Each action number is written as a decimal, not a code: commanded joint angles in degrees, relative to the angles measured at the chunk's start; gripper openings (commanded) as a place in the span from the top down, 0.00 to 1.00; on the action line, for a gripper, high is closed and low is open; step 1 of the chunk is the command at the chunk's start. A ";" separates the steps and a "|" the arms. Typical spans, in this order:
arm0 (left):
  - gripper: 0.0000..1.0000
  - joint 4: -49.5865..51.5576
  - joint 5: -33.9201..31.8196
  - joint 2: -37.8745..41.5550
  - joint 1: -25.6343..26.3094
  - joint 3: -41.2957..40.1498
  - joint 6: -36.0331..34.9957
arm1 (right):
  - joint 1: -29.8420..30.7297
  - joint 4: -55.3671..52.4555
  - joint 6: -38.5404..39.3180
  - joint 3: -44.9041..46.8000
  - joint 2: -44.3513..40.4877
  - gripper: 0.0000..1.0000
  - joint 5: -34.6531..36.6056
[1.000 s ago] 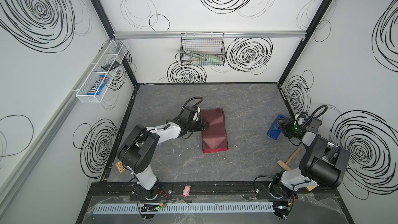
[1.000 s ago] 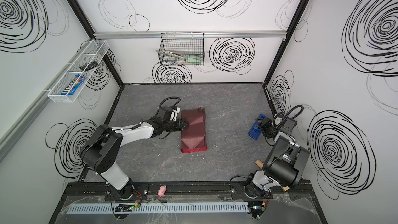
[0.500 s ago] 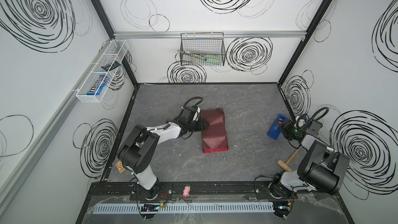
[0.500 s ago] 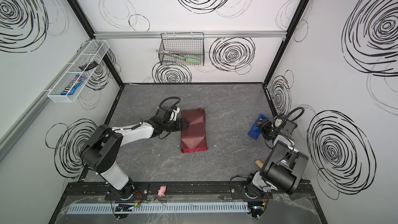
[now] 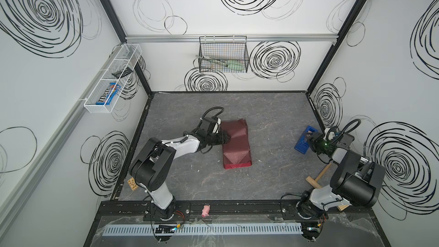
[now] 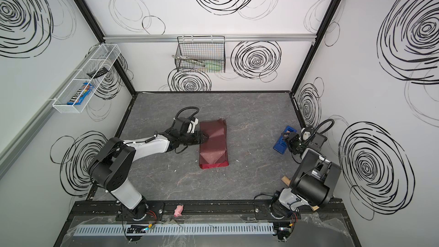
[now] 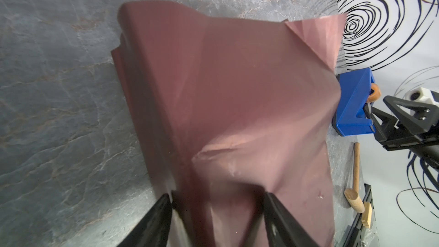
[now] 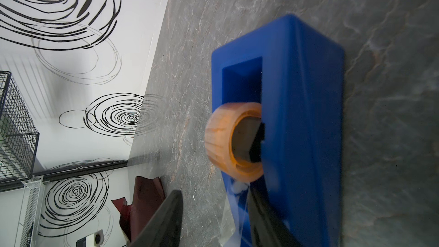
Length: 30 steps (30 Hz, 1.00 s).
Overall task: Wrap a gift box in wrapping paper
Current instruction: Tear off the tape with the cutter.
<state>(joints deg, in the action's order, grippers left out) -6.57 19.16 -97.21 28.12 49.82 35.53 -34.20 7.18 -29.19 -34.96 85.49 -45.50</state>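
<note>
The maroon wrapping paper [image 5: 236,146] [image 6: 213,146] lies folded into a long creased package mid-table. The gift box is hidden under it. My left gripper [image 5: 225,138] [image 6: 204,139] reaches in from the package's left edge. In the left wrist view its jaws [image 7: 216,194] stand apart, astride a raised, paper-covered part of the package [image 7: 237,91]. My right gripper [image 5: 307,139] [image 6: 286,140] is at the blue tape dispenser [image 8: 297,115] near the right wall. Its jaws [image 8: 213,191] stand apart, with a clear tape strip [image 8: 234,215] hanging between them below the orange roll [image 8: 225,139].
A wooden mallet [image 5: 318,175] lies by the right arm's base. A black wire basket [image 5: 223,55] hangs on the back wall. A white wire shelf [image 5: 111,79] is on the left wall. A small pink object [image 5: 205,210] sits on the front rail.
The right arm has shifted slightly at the dispenser and its jaws have narrowed. The left arm and the package have not moved.
</note>
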 commanded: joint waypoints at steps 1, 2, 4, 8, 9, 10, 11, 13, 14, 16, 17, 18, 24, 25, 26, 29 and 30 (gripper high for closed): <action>0.35 4.83 -3.82 -2.28 -0.62 -2.01 -0.81 | -0.16 0.68 -1.43 1.45 2.29 0.53 -0.66; 0.35 4.88 -3.79 -2.28 -0.67 -2.01 -0.81 | -0.24 1.04 -1.73 1.56 2.70 0.54 -0.66; 0.35 4.96 -3.93 -2.28 -0.66 -1.92 -0.89 | -0.25 1.34 -1.92 1.54 3.39 0.56 -0.86; 0.35 4.93 -3.99 -2.20 -0.69 -2.10 -0.90 | -0.40 1.62 -2.08 1.68 3.58 0.61 -0.72; 0.35 4.90 -4.15 -2.20 -0.66 -2.10 -0.90 | -0.43 2.00 -2.41 1.80 3.71 0.62 -0.90; 0.35 4.98 -4.08 -2.20 -0.70 -2.10 -0.90 | -0.52 2.33 -2.70 1.90 3.92 0.62 -1.17; 0.35 4.97 -3.98 -2.28 -0.68 -2.03 -0.90 | -0.46 2.40 -2.85 1.78 4.22 0.64 -1.25; 0.35 5.04 -4.00 -2.28 -0.65 -1.93 -0.81 | -0.52 2.21 -3.15 1.82 4.76 0.66 -0.91; 0.35 5.08 -3.96 -2.28 -0.69 -1.97 -0.81 | -0.52 2.65 -3.43 2.02 4.95 0.66 -0.82; 0.35 5.12 -3.95 -2.20 -0.70 -1.92 -0.81 | -0.43 3.94 -4.22 2.65 5.25 0.67 -0.91; 0.35 5.07 -4.01 -2.19 -0.69 -1.92 -0.81 | -0.43 4.49 -4.53 2.83 5.53 0.68 -1.01; 0.35 5.07 -3.95 -2.20 -0.70 -1.92 -0.81 | -0.43 4.50 -4.70 2.79 5.98 0.68 -0.82; 0.35 5.16 -3.95 -2.21 -0.70 -1.92 -0.81 | -0.43 7.06 -6.18 3.80 6.97 0.75 -1.79; 0.35 5.16 -3.90 -2.20 -0.70 -1.92 -0.81 | -0.48 7.16 -6.29 3.92 6.89 0.77 -1.88; 0.35 5.18 -3.90 -2.20 -0.68 -1.93 -0.81 | -0.52 7.25 -6.36 4.00 6.70 0.79 -1.88; 0.35 4.94 -3.92 -2.20 -0.68 -1.95 -0.73 | -0.51 7.93 -6.78 4.20 5.55 0.88 -2.43; 0.35 4.86 -3.88 -2.27 -0.69 -2.01 -0.72 | -0.51 8.28 -6.92 4.20 5.20 0.90 -2.68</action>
<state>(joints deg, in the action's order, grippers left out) -6.55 19.16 -97.21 28.10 49.82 35.53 -34.96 17.17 -35.11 -32.27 90.54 -48.36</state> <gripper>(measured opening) 0.651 0.116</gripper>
